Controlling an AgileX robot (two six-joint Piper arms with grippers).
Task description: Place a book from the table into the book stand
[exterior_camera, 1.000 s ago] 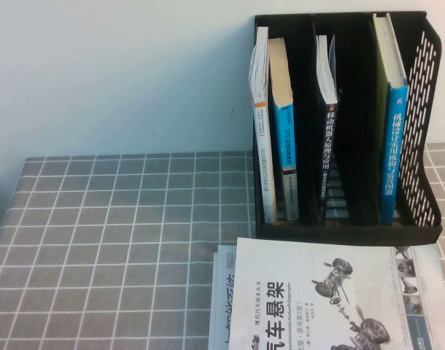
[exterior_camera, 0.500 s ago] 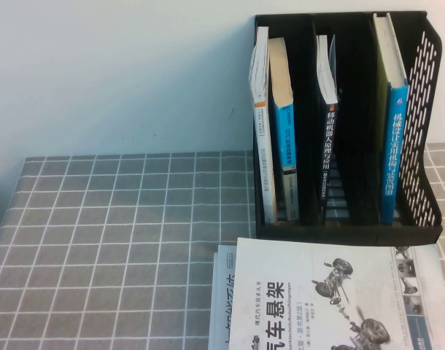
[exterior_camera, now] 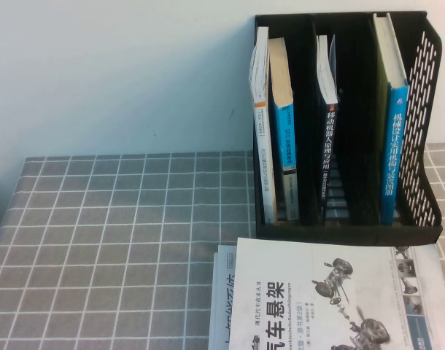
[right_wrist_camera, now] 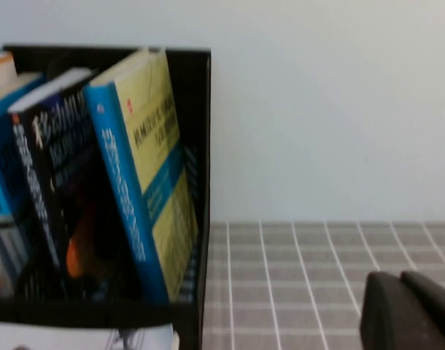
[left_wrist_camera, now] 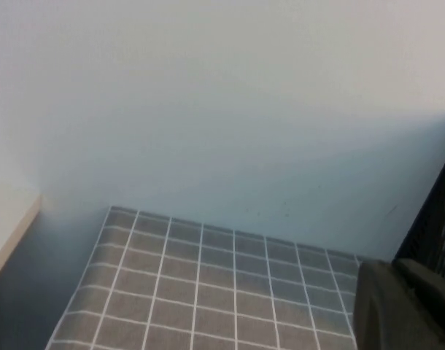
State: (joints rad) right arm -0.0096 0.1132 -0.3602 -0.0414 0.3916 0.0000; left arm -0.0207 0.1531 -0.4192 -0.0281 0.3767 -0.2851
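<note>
A white book [exterior_camera: 317, 292] with black Chinese title and car-part drawings lies flat at the table's front, just in front of the black book stand [exterior_camera: 346, 232]. The stand holds several upright books: a white one [exterior_camera: 260, 146], a light blue one [exterior_camera: 284, 146], a dark one [exterior_camera: 329, 153] and a blue-green one [exterior_camera: 394, 146]. Neither gripper shows in the high view. My left gripper [left_wrist_camera: 394, 268] is shut and empty above the checked cloth, beside the stand's side [left_wrist_camera: 438, 226]. My right gripper [right_wrist_camera: 401, 281] is shut and empty, to the side of the stand [right_wrist_camera: 197, 146].
A second printed book or magazine [exterior_camera: 221, 292] lies under the white book, its edge sticking out on the left. The grey checked tablecloth [exterior_camera: 120, 233] covers the table. A pale wall stands right behind the stand.
</note>
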